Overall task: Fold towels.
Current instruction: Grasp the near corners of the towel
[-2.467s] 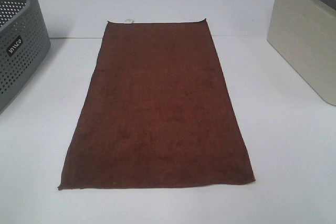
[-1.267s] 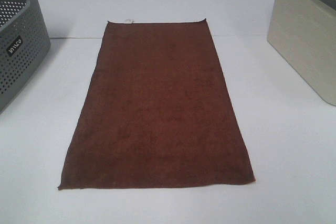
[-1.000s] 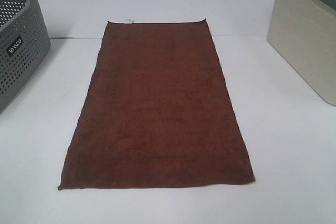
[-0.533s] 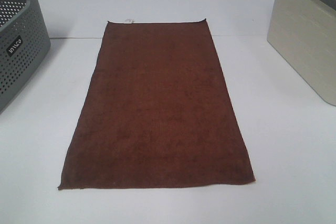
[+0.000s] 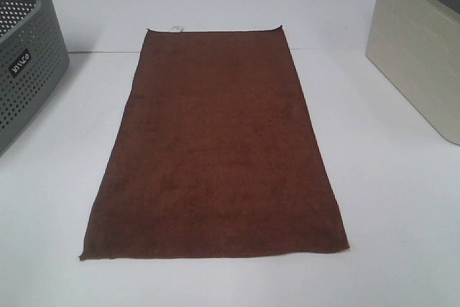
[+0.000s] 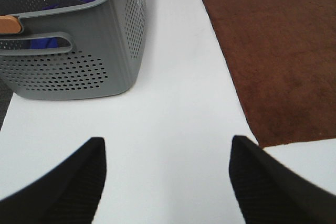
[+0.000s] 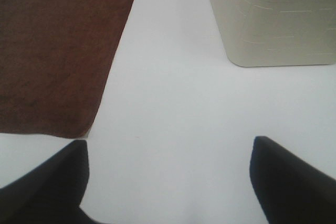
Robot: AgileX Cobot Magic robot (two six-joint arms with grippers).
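Note:
A maroon towel (image 5: 215,145) lies flat and spread out lengthwise on the white table, with a small white tag (image 5: 176,29) at its far short edge. It also shows in the left wrist view (image 6: 278,51) and in the right wrist view (image 7: 52,51). Neither gripper shows in the exterior view. My left gripper (image 6: 168,177) is open and empty above bare table, near the towel's near left corner. My right gripper (image 7: 168,174) is open and empty above bare table, near the towel's near right corner.
A grey perforated basket (image 5: 25,62) stands at the left, holding blue cloth (image 6: 42,6). A beige bin (image 5: 424,55) with a grey rim stands at the right; it also shows in the right wrist view (image 7: 273,19).

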